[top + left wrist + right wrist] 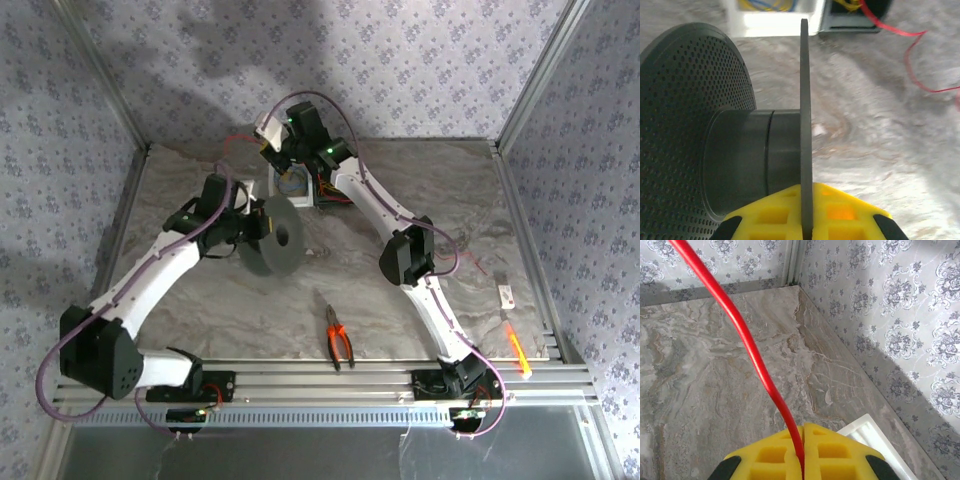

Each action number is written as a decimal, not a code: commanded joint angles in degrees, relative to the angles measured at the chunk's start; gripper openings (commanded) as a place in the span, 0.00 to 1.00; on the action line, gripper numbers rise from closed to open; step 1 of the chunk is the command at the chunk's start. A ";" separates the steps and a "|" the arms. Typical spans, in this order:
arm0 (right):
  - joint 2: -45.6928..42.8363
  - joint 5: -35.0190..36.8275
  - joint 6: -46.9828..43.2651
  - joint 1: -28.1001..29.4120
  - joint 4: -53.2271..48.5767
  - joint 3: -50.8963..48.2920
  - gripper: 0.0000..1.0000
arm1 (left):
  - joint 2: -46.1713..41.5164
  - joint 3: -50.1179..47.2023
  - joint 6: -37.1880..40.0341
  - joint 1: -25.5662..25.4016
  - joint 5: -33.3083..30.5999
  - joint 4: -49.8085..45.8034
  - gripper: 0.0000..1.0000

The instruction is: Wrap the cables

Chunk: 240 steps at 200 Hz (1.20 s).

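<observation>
Jaws of the right gripper (802, 452) are pressed together on 1 red cable (747, 342). The cable is led from the jaws up to the upper left of the right wrist frame, lifted off the worktop (705, 390).

Jaws of the left gripper (806, 222) are clamped on the thin flange edge of a dark grey spool (735, 155). The spool is held on its side at frame left, with the perforated flange toward the left edge. The hub is seen bare: 0 turns of cable on it.

In the top view the spool is held at centre, with the right gripper at upper centre above a white tray (290, 187). The rest of the cables (335, 195) are bunched in the tray and at a dark box (325, 185) just right of it, near the spool but not touching it. Pliers (338, 340) are left at lower centre, well apart.

Progress is judged early. Done: spool in hand, 1 cable gripped. Left: the cable is to be brought to the hub and wound, so all the wrapping remains.
</observation>
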 commanded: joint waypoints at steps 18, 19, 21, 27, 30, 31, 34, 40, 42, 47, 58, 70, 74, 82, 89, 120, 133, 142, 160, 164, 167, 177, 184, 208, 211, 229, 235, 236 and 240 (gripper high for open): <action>-2.45 -0.03 -0.46 0.33 -0.18 -0.07 0.00 | -1.38 4.15 3.80 -0.98 -11.40 -9.37 0.00; -2.44 -0.03 -0.44 0.33 -0.18 -0.07 0.00 | -1.36 4.19 3.80 -1.01 -11.57 -9.35 0.00; -2.45 0.04 -0.47 0.38 -0.23 -0.07 0.00 | -1.27 4.34 3.80 -1.14 -11.90 -9.39 0.00; -2.49 0.03 -0.55 0.36 -0.27 -0.11 0.00 | -1.07 4.48 3.67 -1.41 -13.17 -9.50 0.00; -2.47 0.05 -0.55 0.42 -0.33 -0.15 0.00 | -0.88 4.58 3.58 -1.51 -13.81 -9.49 0.00; -2.45 0.10 -0.57 0.42 -0.31 -0.15 0.00 | -0.80 4.63 3.52 -1.58 -14.01 -9.50 0.00; -2.48 0.06 -0.60 0.43 -0.28 -0.20 0.00 | -0.64 4.71 3.53 -1.73 -14.66 -9.50 0.00; -2.45 0.08 -0.65 0.43 -0.34 -0.24 0.00 | -0.33 4.97 3.33 -2.02 -15.93 -9.64 0.00; -2.49 0.08 -0.70 0.43 -0.43 -0.24 0.00 | -0.18 5.06 3.29 -2.18 -16.44 -9.70 0.00; -2.43 0.14 -0.72 0.43 -0.53 -0.31 0.00 | 0.16 5.34 3.19 -2.54 -17.69 -9.90 0.00; -2.46 0.23 -0.89 0.49 -0.55 -0.41 0.00 | 0.80 5.86 2.89 -3.13 -19.78 -9.95 0.00; -2.50 0.33 -1.02 0.43 -0.63 -0.51 0.00 | 1.30 5.91 2.40 -3.23 -20.89 -9.23 0.00; -2.50 0.40 -1.03 0.47 -0.63 -0.59 0.00 | 1.52 5.91 2.18 -3.25 -21.19 -9.02 0.00; -2.44 0.41 -1.08 0.45 -0.64 -0.68 0.00 | 1.98 6.17 1.97 -3.32 -21.66 -9.13 0.00; -2.46 0.41 -1.04 0.48 -0.64 -0.77 0.00 | 2.61 6.24 1.91 -3.32 -21.92 -9.03 0.00; -2.33 0.23 -1.20 0.50 -0.53 -1.28 0.00 | 4.13 6.24 1.10 -3.32 -21.85 -8.01 0.00; -2.34 0.16 -1.06 0.51 -0.50 -1.46 0.00 | 4.66 6.41 0.60 -3.28 -21.64 -7.76 0.00; -2.40 0.06 -1.06 0.51 -0.61 -1.51 0.00 | 4.78 6.28 0.38 -3.32 -21.55 -7.47 0.00; -2.38 -0.15 -1.14 0.55 -0.91 -1.65 0.00 | 4.72 5.62 0.03 -3.32 -21.35 -6.67 0.00; -2.36 -0.20 -1.16 0.48 -0.94 -1.70 0.00 | 4.59 5.31 0.07 -3.32 -21.08 -6.41 0.00; -2.39 -0.21 -1.15 0.59 -0.98 -1.73 0.00 | 4.52 5.20 0.05 -3.28 -20.89 -6.19 0.00; -2.41 -0.12 -1.39 0.56 -1.17 -1.81 0.00 | 4.29 4.78 0.02 -3.32 -20.28 -5.86 0.00; -2.40 -0.04 -1.50 0.49 -1.16 -1.81 0.00 | 4.29 4.75 0.06 -3.32 -20.01 -5.83 0.00; -2.36 0.00 -1.77 0.49 -1.20 -1.98 0.00 | 4.71 5.38 0.47 -3.32 -19.37 -6.76 0.02; -2.36 -0.03 -1.89 0.47 -1.20 -1.96 0.00 | 4.63 5.38 0.68 -3.32 -19.07 -6.59 0.04; -2.51 0.25 -2.80 0.34 -1.12 -2.00 0.00 | 4.20 5.94 1.31 -3.32 -18.09 -6.56 0.16; -2.67 0.37 -3.27 0.37 -1.14 -1.94 0.00 | 4.04 6.29 1.49 -3.32 -18.05 -6.96 0.19; -2.63 0.39 -3.29 0.31 -1.15 -1.93 0.00 | 4.03 6.36 1.50 -3.32 -18.06 -7.05 0.19; -2.74 0.54 -3.74 0.29 -1.16 -2.00 0.00 | 4.02 6.62 1.74 -3.32 -18.26 -7.26 0.21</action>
